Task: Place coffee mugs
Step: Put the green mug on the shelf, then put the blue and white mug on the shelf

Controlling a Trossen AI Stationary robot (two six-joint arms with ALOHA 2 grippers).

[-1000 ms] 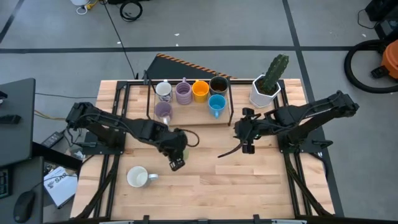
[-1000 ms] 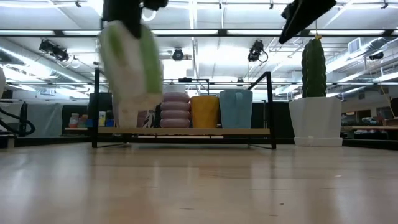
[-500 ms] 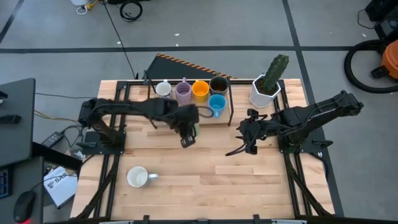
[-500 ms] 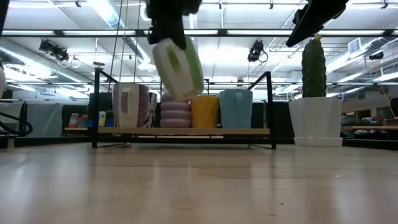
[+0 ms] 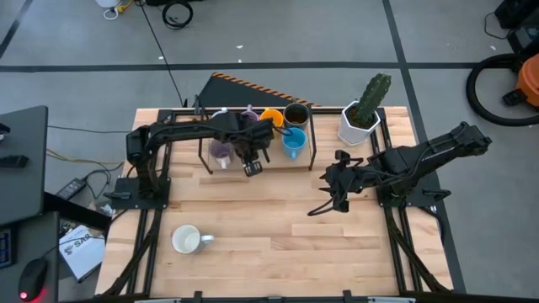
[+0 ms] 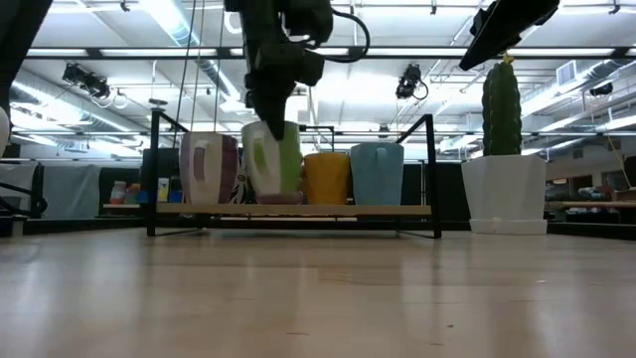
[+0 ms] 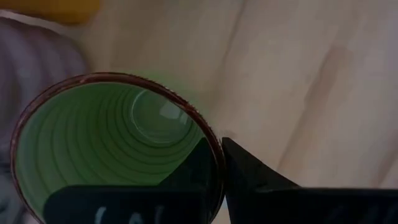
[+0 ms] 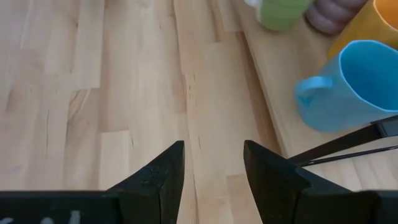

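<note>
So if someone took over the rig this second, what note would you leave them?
Left gripper: shut on the green ribbed mug, lowering it onto the black-framed wooden rack between the purple mug and the orange mug.
Right gripper: open, empty, over the wooden table.
Done: blue mug and others on the rack.
Left: release the green one; fetch the white mug near the table's front left.

light: bright, even, ceiling strips (image 6: 179, 25) glaring behind me | shadows: soft on counter (image 5: 278, 227) | blur: my left-wrist view of the green mug (image 7: 118, 149), close and soft
</note>
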